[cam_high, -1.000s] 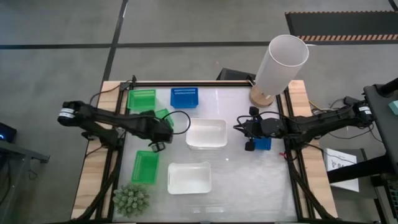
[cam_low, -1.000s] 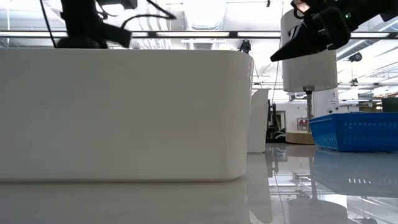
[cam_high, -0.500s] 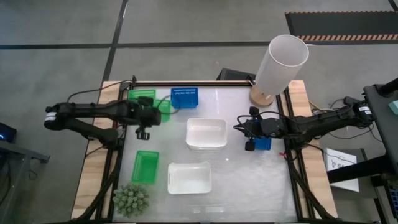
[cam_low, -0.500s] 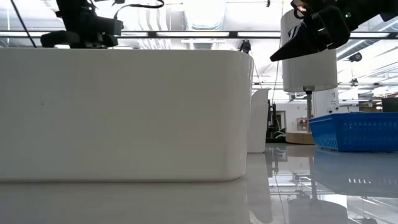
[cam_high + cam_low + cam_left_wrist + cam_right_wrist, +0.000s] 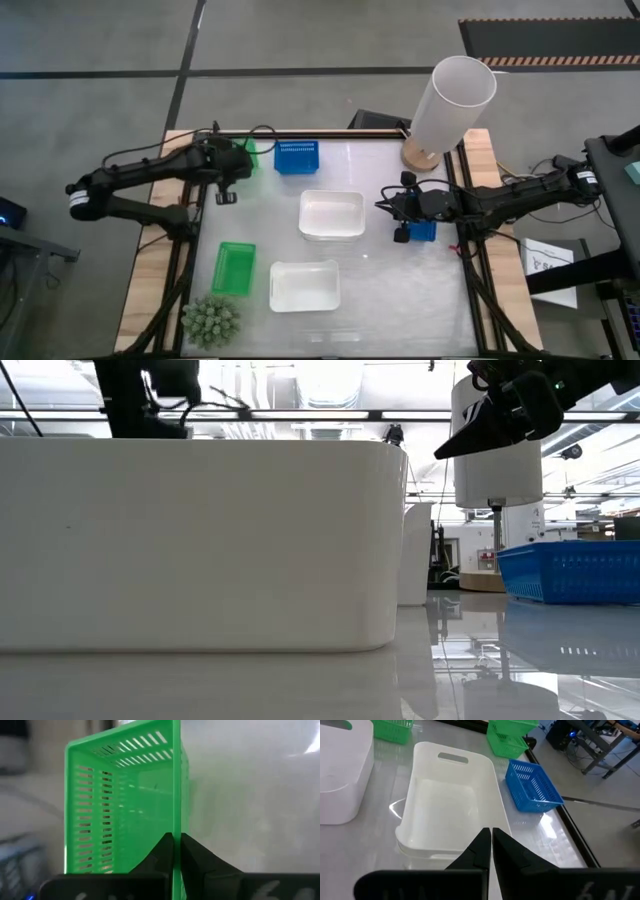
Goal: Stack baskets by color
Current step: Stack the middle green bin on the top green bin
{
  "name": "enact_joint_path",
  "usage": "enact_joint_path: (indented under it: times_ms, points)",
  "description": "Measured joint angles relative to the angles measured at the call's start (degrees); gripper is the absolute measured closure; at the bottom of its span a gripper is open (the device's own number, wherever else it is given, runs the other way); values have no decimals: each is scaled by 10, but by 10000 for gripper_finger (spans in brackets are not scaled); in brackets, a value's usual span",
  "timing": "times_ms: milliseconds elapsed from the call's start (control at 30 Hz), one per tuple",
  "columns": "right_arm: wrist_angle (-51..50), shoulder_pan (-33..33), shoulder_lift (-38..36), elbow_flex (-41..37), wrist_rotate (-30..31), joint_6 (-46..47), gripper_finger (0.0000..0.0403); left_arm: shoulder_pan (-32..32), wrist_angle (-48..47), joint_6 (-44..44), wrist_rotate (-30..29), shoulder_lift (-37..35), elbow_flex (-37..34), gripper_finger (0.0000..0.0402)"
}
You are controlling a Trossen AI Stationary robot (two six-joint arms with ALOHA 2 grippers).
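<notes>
High view: the left gripper [image 5: 226,183] is at the far left corner of the worktop [image 5: 385,275], carrying a green basket [image 5: 246,157] above or beside another green one that I cannot separate from it here. This placement suits stacking by colour. A third green basket [image 5: 234,268] lies near the front, beside the spiky plant [image 5: 211,320]. A blue basket [image 5: 297,156] sits at the far edge. Two white tubs [image 5: 331,214] occupy the centre. The right gripper [image 5: 402,212] hovers over a second blue basket [image 5: 423,230].

Low view: a white tub wall [image 5: 200,540] fills the frame, with a blue basket [image 5: 570,571] to one side.

Left wrist view: the fingers are clamped on the green basket's rim [image 5: 176,795] (basket hanging tilted).

Right wrist view: the right gripper [image 5: 491,842] has its fingers together, holding nothing, with the white tub [image 5: 451,805] ahead.
</notes>
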Motion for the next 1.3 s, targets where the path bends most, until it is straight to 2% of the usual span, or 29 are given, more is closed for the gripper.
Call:
enact_joint_path:
  times_ms: [100, 267, 400, 533, 800, 1300]
  points:
    - [0, 0, 0, 0, 0, -1, 394, 35, 30, 25, -20, 2, -18, 402]
    - [0, 0, 0, 0, 0, 0, 394, 83, 106, 113, 21, 2, -41, 402]
    - [0, 0, 0, 0, 0, 0, 394, 111, 120, 159, 26, 5, -48, 402]
    - [0, 0, 0, 0, 0, 1, 394, 128, 120, 163, 26, 7, -49, 400]
    - [0, 0, 1, 0, 0, 6, 394, 130, 124, 178, 26, 7, -58, 369]
    - [-4, 0, 1, 0, 0, 11, 394, 130, 124, 167, 27, 7, -62, 364]
